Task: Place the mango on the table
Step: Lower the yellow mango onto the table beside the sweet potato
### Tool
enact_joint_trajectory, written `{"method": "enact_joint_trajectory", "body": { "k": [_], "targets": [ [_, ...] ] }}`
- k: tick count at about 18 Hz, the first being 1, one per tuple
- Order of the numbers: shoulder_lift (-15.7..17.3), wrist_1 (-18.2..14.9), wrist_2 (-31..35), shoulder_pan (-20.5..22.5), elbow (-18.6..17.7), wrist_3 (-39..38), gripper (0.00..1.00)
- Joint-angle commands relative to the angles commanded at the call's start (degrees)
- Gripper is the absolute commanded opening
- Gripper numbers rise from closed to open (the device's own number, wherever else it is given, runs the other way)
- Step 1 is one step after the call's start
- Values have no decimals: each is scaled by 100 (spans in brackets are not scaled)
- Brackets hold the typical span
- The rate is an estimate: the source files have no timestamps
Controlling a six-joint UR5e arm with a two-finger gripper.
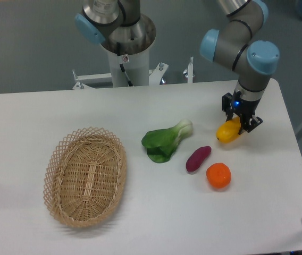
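Observation:
The mango [227, 132] is a glossy yellow oblong fruit with an orange-tinged end, low over the right part of the white table [156, 212]. My gripper [241, 122] points straight down over the mango's right end. Its two dark fingers stand on either side of that end and grip it. I cannot tell whether the mango touches the tabletop or hangs just above it.
A round orange [218, 176] and a purple sweet potato [198, 158] lie just in front of the mango. A green bok choy [165, 141] lies mid-table. An oval wicker basket [85, 176] stands at the left. The robot base [128, 50] is at the back edge.

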Motion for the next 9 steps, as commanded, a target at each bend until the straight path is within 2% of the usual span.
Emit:
{"method": "enact_joint_trajectory", "body": {
  "k": [2,4,6,7,8,9],
  "targets": [
    [-35,0,9,-61,-18,-70,54],
    [-35,0,9,-70,-27,-219,62],
    [-35,9,9,-70,-27,-159,63],
    [-35,17,9,-62,-9,-150,73],
    [-35,26,0,-62,26,-149,90],
    [-35,26,0,-62,44,-158,100]
  ]
}}
